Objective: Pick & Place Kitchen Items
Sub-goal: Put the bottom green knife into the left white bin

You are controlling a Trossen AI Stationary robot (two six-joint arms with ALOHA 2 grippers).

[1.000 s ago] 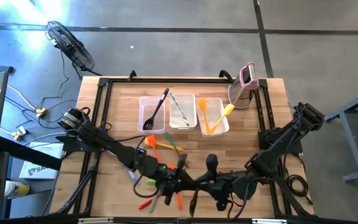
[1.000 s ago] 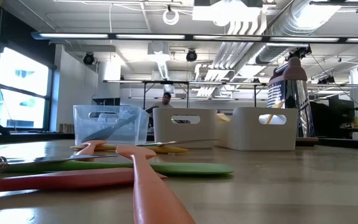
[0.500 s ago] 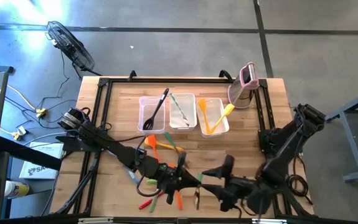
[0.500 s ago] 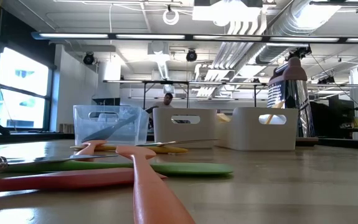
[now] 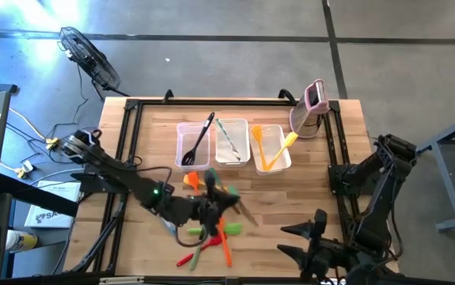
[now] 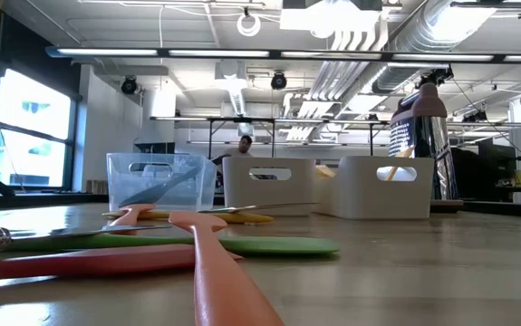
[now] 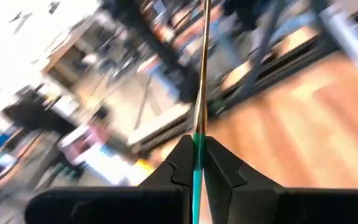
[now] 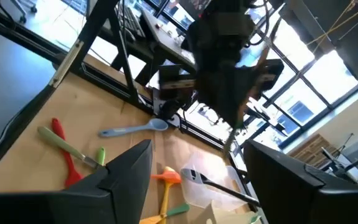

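Here, view by view.

High view, left gripper: the left gripper (image 5: 211,199) is clamped on a slim utensil (image 5: 239,207) with a green part by the fingers and a pale metal blade slanting out past them, toward the right arm's side.
High view, loose items: an orange turner (image 5: 224,241), a red utensil (image 5: 186,257) and a green one (image 5: 199,252) lie on the table (image 5: 314,170) just on the near-edge side of that gripper; an orange spatula head (image 5: 191,180) lies just beyond it, toward the tubs.
High view, tubs: one clear tub and two white ones stand in a row well beyond the left gripper. The left tub (image 5: 193,145) holds a black utensil (image 5: 199,139), the middle tub (image 5: 231,141) a pale utensil, the right tub (image 5: 270,147) yellow and orange ones (image 5: 278,152).
High view, gadget: a pink-and-white gadget (image 5: 312,107) stands upright beside the right tub.
High view, right gripper: the right gripper (image 5: 300,241) sits at the near edge, well apart from the left gripper, fingers spread, nothing between them.

Low view: an orange handle (image 6: 219,272), a red one (image 6: 79,263) and a green spatula (image 6: 242,244) lie close to the camera; tubs and gadget stand behind. No gripper shows.

Left wrist view: the fingers (image 7: 219,169) pinch a thin teal-and-metal utensil (image 7: 200,93) that runs straight out from them.

Right wrist view: the fingers (image 8: 126,171) stand wide apart and empty. Ahead of them lie a blue spoon (image 8: 132,129), a red utensil (image 8: 63,152) and a green one crossing it; the left arm hangs beyond.
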